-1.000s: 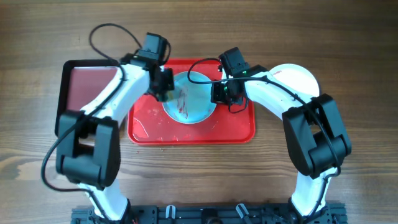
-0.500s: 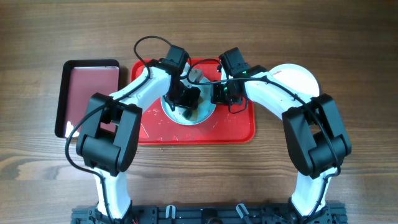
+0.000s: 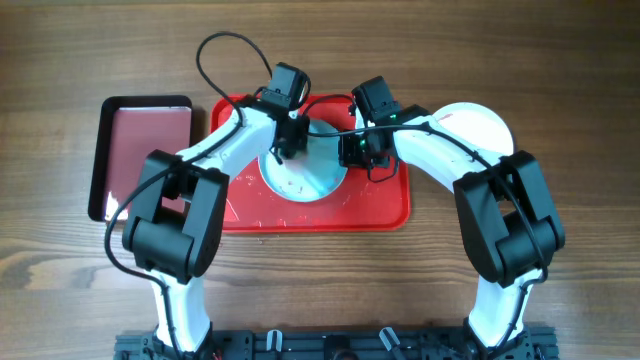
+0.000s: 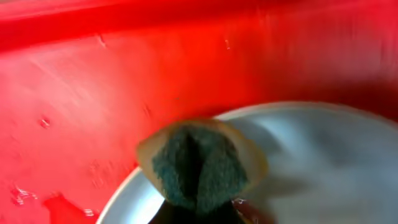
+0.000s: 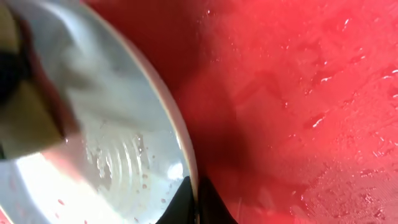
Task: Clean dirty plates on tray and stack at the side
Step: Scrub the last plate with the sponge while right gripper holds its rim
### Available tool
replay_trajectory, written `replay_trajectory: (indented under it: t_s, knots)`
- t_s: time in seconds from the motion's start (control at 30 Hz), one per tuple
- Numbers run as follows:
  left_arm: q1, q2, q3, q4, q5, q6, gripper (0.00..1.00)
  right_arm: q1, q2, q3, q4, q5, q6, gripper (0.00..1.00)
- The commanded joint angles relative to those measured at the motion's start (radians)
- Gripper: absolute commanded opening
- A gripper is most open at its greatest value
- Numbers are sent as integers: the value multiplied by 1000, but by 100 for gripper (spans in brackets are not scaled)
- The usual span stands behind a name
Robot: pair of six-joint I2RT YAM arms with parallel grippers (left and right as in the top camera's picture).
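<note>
Sponge (image 4: 199, 165) shifted, one mint plate (image 3: 315, 180), one red tray (image 3: 385, 205)

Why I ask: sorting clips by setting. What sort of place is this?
Probably a robot lab bench, not a kitchen: wooden table, red tray holding a plate, sponge in the left gripper.

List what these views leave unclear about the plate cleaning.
- Overhead: the left hand and its arm cover part of the mint plate, so leftover smears cannot be judged.
- Left wrist: motion blur washes out that plate; the sponge hides how it is pinched.
- Overhead: the right arm covers much of the white plate.
</note>
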Motion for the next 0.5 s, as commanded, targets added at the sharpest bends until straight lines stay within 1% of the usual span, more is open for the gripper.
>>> replay_trajectory:
  t_s: [0.0,0.03,0.13,0.23,0.3,0.33,0.43,0.47]
  knots:
    - [4,27,-14,-157,317,276,4,0,21,-24,-8,-1,-23,4]
    - [4,27,-14,-202,402,350,4,0,21,-24,-7,-2,-23,4]
    - [4,27,-14,-312,534,492,4,0,21,-24,-7,-2,-23,4]
    - [4,27,-14,-364,539,580,4,0,21,-24,-1,-2,-22,4]
    - [4,27,-14,-346,511,605,4,0,21,-24,-2,-2,-23,4]
    - [4,27,-14,-319,422,554,4,0,21,-24,-2,-2,-23,4]
    - [4,27,-14,-240,-23,211,4,0,21,-24,-1,-2,-23,4]
    - [4,27,-14,-236,-105,155,4,0,21,-24,-1,-1,-23,4]
